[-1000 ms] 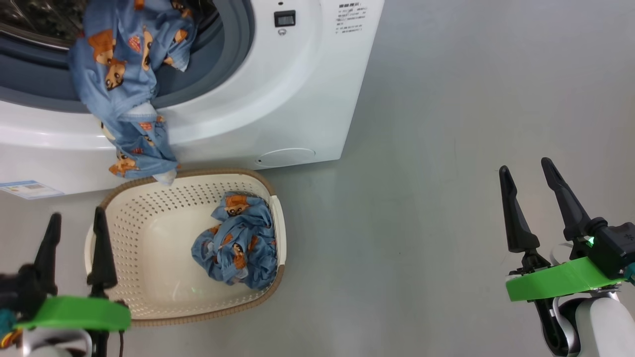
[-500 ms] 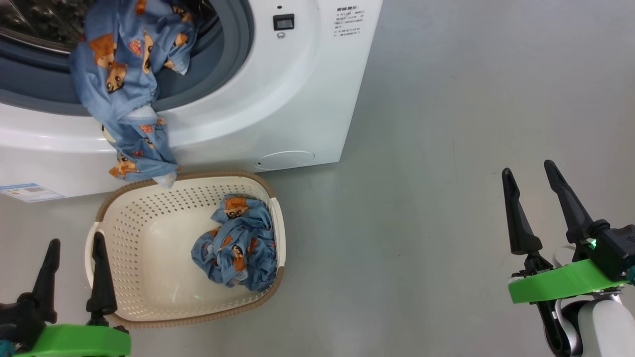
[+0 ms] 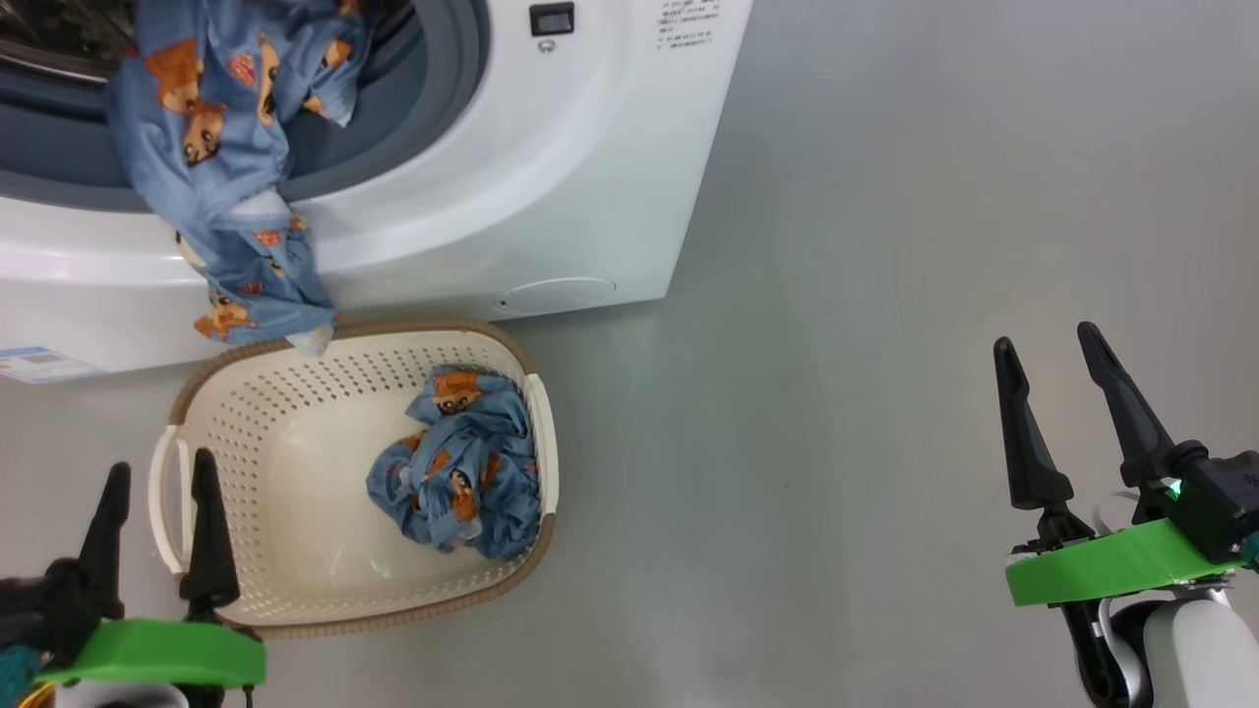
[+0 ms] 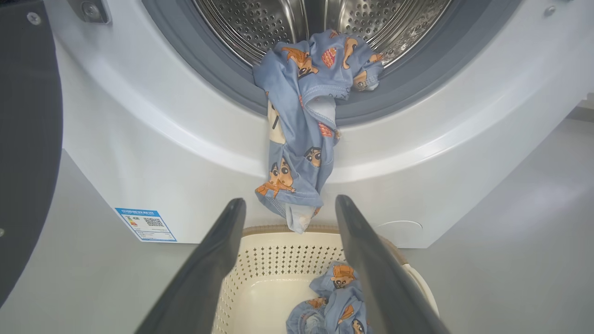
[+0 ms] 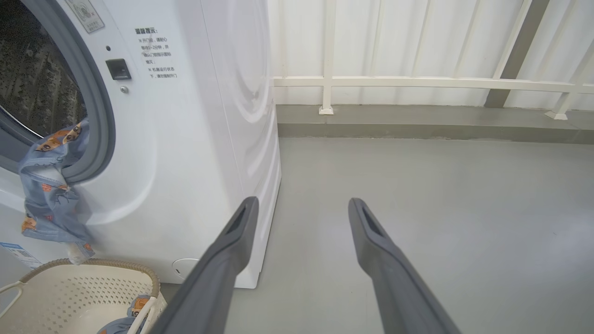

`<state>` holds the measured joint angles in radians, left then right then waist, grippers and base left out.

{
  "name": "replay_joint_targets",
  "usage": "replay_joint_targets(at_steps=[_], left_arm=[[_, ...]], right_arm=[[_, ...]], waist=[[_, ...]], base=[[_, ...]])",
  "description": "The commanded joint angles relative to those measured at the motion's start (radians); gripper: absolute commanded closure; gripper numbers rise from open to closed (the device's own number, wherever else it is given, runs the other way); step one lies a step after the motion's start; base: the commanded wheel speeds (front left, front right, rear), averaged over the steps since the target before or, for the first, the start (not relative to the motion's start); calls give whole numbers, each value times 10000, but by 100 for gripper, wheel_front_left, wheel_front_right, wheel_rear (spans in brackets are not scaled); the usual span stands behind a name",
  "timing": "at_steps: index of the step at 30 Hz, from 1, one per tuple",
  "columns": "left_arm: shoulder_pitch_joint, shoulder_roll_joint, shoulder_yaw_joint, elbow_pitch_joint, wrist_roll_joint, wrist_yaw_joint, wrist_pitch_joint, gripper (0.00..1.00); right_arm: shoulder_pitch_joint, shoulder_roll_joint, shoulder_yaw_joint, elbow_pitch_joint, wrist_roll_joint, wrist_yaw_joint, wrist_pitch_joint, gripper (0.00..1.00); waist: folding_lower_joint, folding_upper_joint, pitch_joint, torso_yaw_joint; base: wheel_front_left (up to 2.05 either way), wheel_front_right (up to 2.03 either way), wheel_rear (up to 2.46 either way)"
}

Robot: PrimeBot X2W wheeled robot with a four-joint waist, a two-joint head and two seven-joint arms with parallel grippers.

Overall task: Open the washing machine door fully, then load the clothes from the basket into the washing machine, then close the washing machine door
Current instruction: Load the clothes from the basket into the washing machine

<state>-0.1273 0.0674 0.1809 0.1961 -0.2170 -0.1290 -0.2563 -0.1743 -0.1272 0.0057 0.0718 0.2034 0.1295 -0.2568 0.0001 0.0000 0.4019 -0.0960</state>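
The washing machine (image 3: 551, 177) stands open, its steel drum (image 4: 260, 23) showing. The door's black rim (image 4: 28, 162) is swung out at the left edge of the left wrist view. One of the clothes (image 3: 211, 167) (image 4: 301, 120) (image 5: 48, 204) hangs half out over the grey gasket, down the white front to the basket's rim. The other (image 3: 457, 472) (image 4: 336, 301) lies bunched in the basket (image 3: 285, 462) on the floor below. My left gripper (image 3: 160, 464) (image 4: 290, 200) is open and empty at the basket's near left corner. My right gripper (image 3: 1045, 338) (image 5: 302, 201) is open over bare floor, far right.
Grey floor (image 3: 836, 295) stretches right of the machine. A white railing (image 5: 417, 82) and a low kerb run along the back wall. A blue label (image 4: 145, 224) sits low on the machine's front.
The head view has shifted, so machine and basket sit slightly further left and up. My left gripper has barely moved, still by the basket. Right gripper barely moved. Both stayed open.
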Motion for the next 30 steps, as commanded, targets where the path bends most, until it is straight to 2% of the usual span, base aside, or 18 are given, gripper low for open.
replay_joint_targets(at_steps=[1,19,30], left_arm=[[-288,221,272,-35,-85,-17,-55,0],[-3467,908,-244,3003,-273,-17,-55,0],[-5278,1583,-429,4716,-134,-17,-55,0]], right_arm=[[-74,-24,170,-273,38,12,-49,0],[-795,281,181,-418,-29,12,-49,0],[-1190,424,394,-442,-14,12,-49,0]], waist=[[-1,0,182,-29],[-1,0,1571,-177],[-1,0,2077,-479]], base=[[0,0,0],[0,0,0],[0,0,0]])
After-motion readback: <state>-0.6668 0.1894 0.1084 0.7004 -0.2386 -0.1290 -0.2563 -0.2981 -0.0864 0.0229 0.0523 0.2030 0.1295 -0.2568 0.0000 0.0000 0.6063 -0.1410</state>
